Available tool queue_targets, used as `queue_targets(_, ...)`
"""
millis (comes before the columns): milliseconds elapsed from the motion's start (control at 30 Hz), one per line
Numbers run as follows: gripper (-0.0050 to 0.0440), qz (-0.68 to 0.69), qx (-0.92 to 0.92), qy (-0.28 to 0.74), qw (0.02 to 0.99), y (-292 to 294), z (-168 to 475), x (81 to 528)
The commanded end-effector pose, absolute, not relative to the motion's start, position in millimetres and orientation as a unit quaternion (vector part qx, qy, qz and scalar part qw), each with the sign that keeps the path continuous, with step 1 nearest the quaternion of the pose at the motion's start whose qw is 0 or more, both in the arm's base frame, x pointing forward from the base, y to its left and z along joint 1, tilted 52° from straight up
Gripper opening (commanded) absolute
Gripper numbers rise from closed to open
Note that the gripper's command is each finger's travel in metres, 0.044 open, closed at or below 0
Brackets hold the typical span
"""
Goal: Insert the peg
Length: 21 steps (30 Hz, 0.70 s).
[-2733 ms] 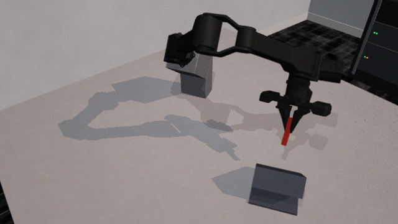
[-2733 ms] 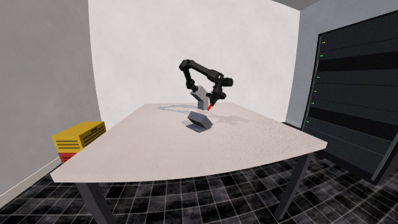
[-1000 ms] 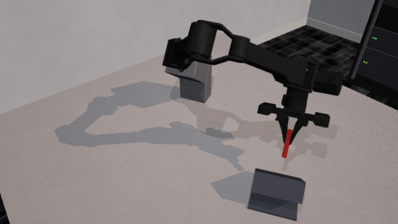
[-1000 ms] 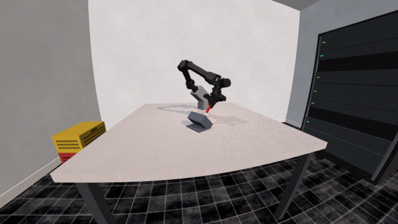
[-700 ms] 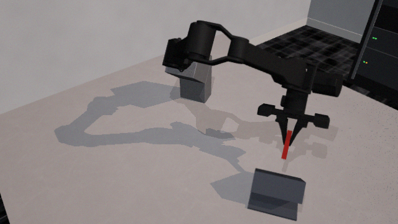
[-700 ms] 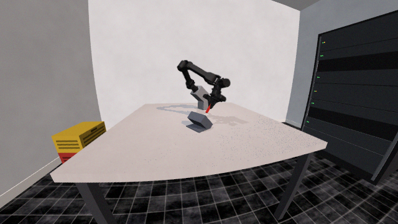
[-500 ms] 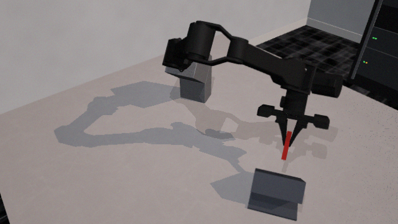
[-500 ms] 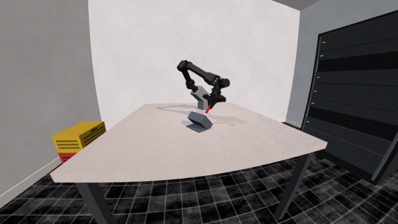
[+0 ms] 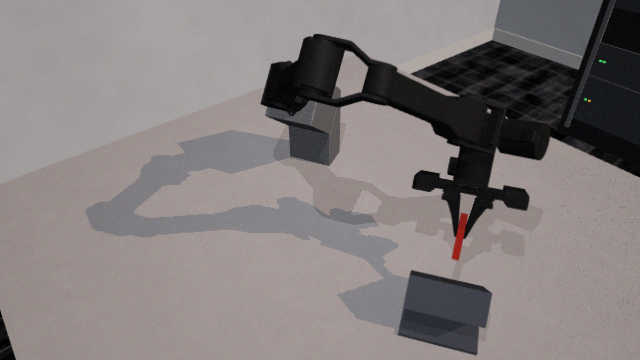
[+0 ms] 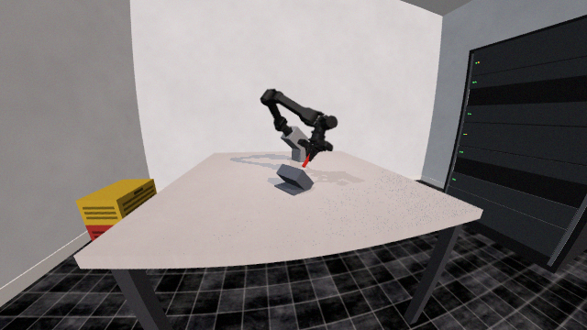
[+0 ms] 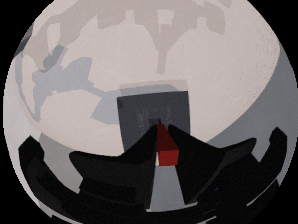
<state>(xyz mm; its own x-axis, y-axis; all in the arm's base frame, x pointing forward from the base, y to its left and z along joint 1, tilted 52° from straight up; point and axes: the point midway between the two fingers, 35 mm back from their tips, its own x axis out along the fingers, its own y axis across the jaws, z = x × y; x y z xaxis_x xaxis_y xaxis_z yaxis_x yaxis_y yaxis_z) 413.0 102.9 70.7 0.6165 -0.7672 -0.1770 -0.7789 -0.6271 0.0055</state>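
My gripper [image 9: 465,231] [image 10: 311,156] [image 11: 162,129] is shut on a thin red peg [image 9: 459,243] [image 10: 305,160] [image 11: 166,147]. The peg hangs tilted from the fingertips, its lower end pointing down toward the table. The dark grey sloped panel [image 9: 446,300] [image 10: 293,176] [image 11: 154,116] stands on the table just in front of and below the peg. In the wrist view the peg lines up over the panel's face. The hole itself shows as a small dark square in the wrist view. The peg is apart from the panel.
The arm's grey base block [image 9: 315,132] [image 10: 295,139] stands at the back of the table [image 9: 150,280] [image 10: 229,220]. A yellow and red box [image 10: 115,202] sits on the floor to the left. A dark server rack [image 10: 527,151] stands at the right.
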Motion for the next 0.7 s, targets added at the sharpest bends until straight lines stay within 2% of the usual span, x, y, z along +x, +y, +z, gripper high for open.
queue_targets(0,0.0,0.078,-0.9,0.428,0.033,101.9,77.5,413.9)
queue_targets(667,0.0,0.084,-0.9,0.428,0.005,89.1,79.6,422.3)
